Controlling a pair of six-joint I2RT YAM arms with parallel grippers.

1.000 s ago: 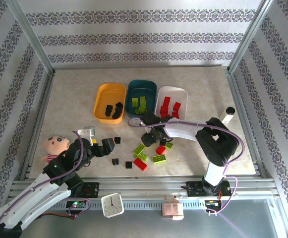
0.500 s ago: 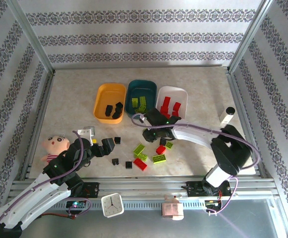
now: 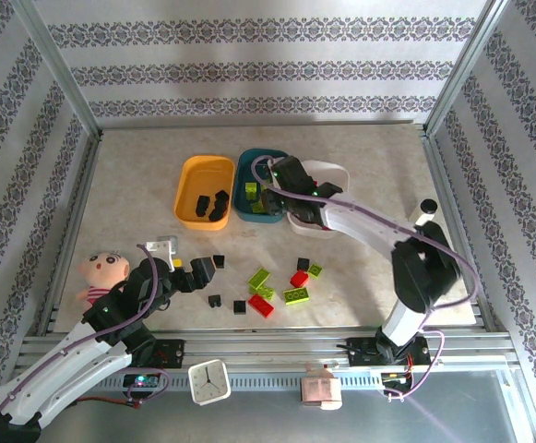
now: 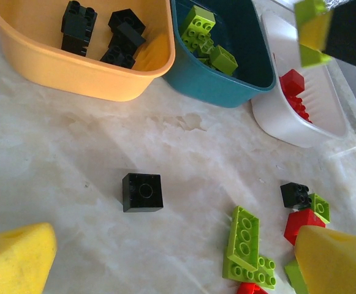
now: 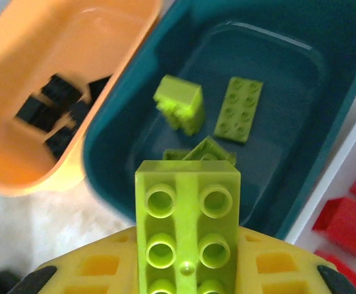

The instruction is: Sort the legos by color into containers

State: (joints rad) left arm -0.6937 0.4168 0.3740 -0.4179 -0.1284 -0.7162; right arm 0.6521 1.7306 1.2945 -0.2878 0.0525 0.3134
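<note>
Lego sort: right jaws clamped on a lime green brick over the teal tray.

Right arm reaches across the table and, from above, hides the right side of the teal tray and much of the white tray. The right wrist view looks under it: green bricks lie in the teal tray, black ones in the orange-yellow tray, red ones at the white tray's edge. The left wrist view catches the held brick side-on in its top right corner. Left jaws stand wide apart, empty, low over the table near a lone black brick. Loose bricks, green, red and black, lie clustered between the arms. Doll beside the left arm. White cylinder with black cap just behind the right arm. Clock on the front rail, face too small to read.
</note>
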